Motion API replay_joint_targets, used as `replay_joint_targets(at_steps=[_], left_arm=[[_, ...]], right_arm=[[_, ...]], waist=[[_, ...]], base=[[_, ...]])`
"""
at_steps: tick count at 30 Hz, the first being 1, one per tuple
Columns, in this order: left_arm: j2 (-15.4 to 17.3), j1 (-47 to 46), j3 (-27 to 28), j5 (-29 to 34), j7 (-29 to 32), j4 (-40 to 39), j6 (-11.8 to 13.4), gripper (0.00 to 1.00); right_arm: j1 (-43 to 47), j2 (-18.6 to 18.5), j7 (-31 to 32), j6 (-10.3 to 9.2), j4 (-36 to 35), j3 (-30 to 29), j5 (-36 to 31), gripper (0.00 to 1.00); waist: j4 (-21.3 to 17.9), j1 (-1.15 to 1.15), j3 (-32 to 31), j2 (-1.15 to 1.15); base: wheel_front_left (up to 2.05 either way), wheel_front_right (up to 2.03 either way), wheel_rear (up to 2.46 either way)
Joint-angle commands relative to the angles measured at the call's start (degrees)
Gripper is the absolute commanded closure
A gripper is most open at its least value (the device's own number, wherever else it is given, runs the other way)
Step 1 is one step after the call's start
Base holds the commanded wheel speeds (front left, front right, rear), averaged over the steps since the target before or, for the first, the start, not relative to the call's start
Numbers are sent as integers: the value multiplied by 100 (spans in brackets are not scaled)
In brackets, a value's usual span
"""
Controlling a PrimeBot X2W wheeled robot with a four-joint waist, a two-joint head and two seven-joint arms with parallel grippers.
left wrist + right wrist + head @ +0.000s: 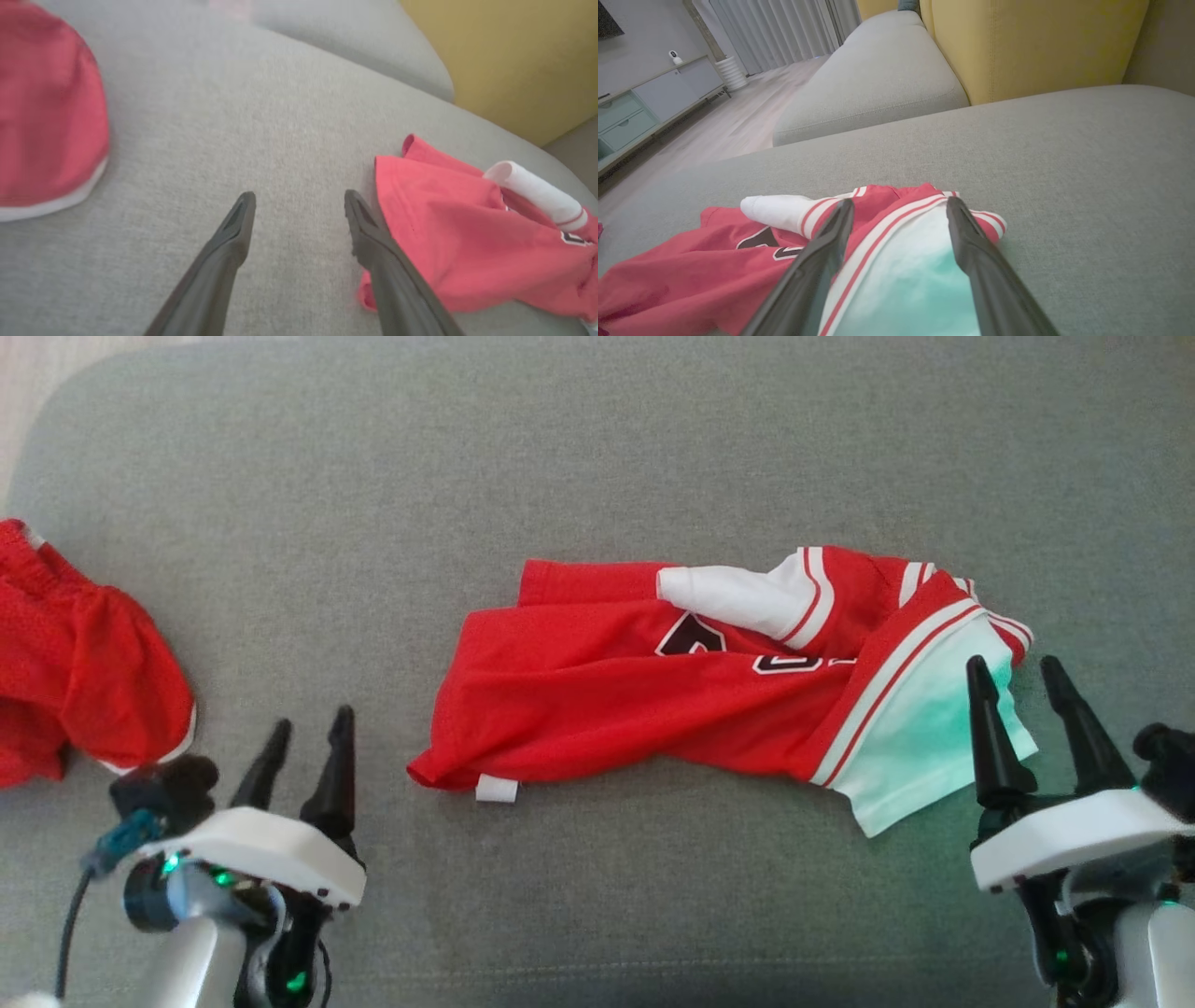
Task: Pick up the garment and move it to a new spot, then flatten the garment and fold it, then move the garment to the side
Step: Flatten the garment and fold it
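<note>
Left hand [313, 717] wide open, empty, near garment [607, 700].

Both ends look like the same kit. The left gripper [312, 717], lower left of the head view, has two long tapered black fingers [336, 775] on a chunky white housing [271, 854] with rounded corners. Little green lights [222, 875] glow underneath, and a teal connector [121, 835] with a dark cable [70, 933] sits on its left. The right gripper [1013, 661], lower right, matches it, with a pale grey forearm [1172, 952] below.
</note>
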Motion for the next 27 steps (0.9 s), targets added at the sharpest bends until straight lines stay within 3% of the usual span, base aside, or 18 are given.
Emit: replay_joint_targets(at_steps=[1, 5, 9, 15, 27], left_arm=[[77, -88, 292, 184, -259, -256, 97, 0], [39, -25, 283, 695, -933, -463, 406, 0], [54, 92, 190, 1149, -1166, -698, 594, 0], [67, 458, -71, 1480, -1189, -960, 719, 0], [132, 762, -207, 1514, -999, -1080, 801, 0]], right_arm=[[-197, -50, -68, -4, -262, 109, -80, 0], [-161, -50, -59, -4, -348, 110, -176, 0], [-62, -50, -27, -4, -401, 141, -245, 0], [182, -50, 20, -4, -481, 203, -309, 0], [464, -50, 121, -4, -605, 227, -252, 0]], waist=[[16, 0, -48, 0], [23, 0, -183, 0], [5, 0, -366, 0], [-19, 0, -613, 0], [-40, 0, -839, 0]], base=[[0, 0, 0], [0, 0, 0], [0, 0, 0], [0, 0, 0], [0, 0, 0]])
